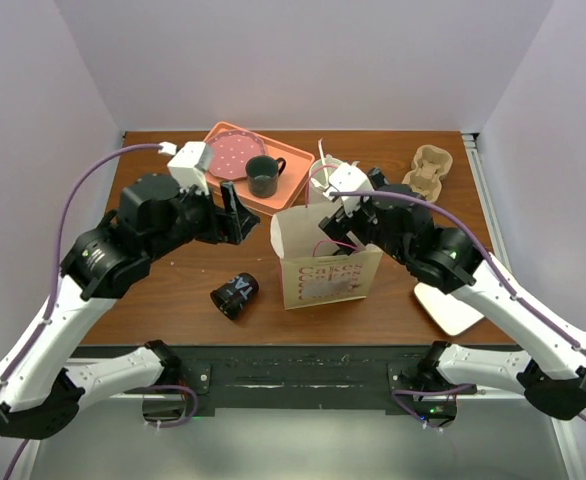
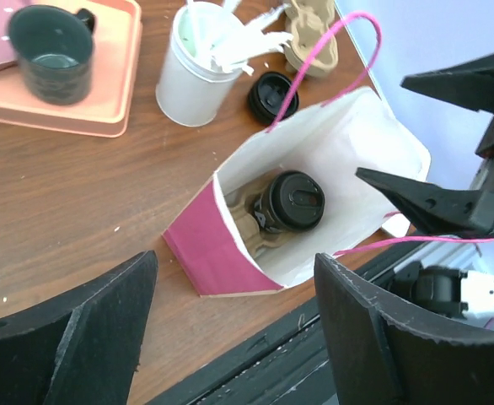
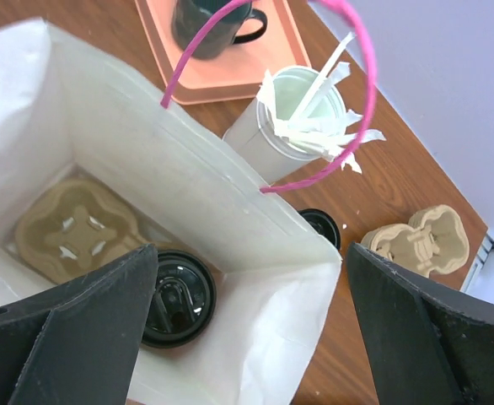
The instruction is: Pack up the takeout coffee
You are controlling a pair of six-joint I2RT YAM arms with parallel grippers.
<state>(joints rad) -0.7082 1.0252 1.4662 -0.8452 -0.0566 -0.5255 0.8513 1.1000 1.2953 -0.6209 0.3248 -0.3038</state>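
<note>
The left claw [image 2: 234, 278] and right claw [image 3: 251, 261] gape; the white paper bag [image 2: 348, 160] hides the sides of the lidded black paper cup [image 2: 291, 201].

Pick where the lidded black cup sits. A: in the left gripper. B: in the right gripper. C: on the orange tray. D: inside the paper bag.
D: the lidded black cup sits down inside the open paper bag, in its cardboard carrier.

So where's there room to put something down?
Bare wood front left, between the lying lettered cup and the table edge, and beside the paper bag on its right. The back is crowded: tray, mug, straw cup, carrier.
</note>
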